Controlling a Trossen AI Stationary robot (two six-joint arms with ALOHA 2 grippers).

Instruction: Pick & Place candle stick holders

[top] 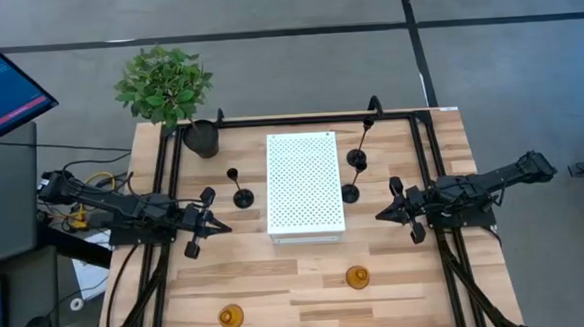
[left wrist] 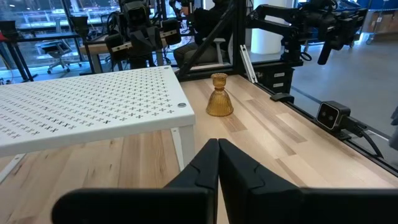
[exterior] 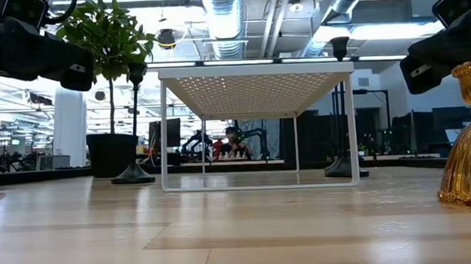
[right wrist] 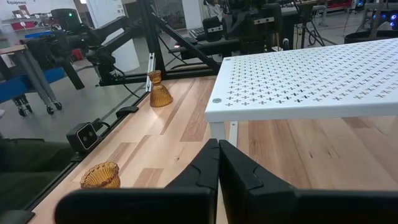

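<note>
Three black candle stick holders stand upright on their disc bases: one left of the white perforated rack, two right of it. Two amber holders stand near the table's front edge. The first also shows in the left wrist view and both in the right wrist view. My left gripper hovers shut and empty left of the rack. My right gripper hovers shut and empty right of it.
A black pot with a green plant stands at the table's far left corner. The rack stands on thin legs in the middle. Black frame rails run along both sides. Bare wood lies between the rack and the amber holders.
</note>
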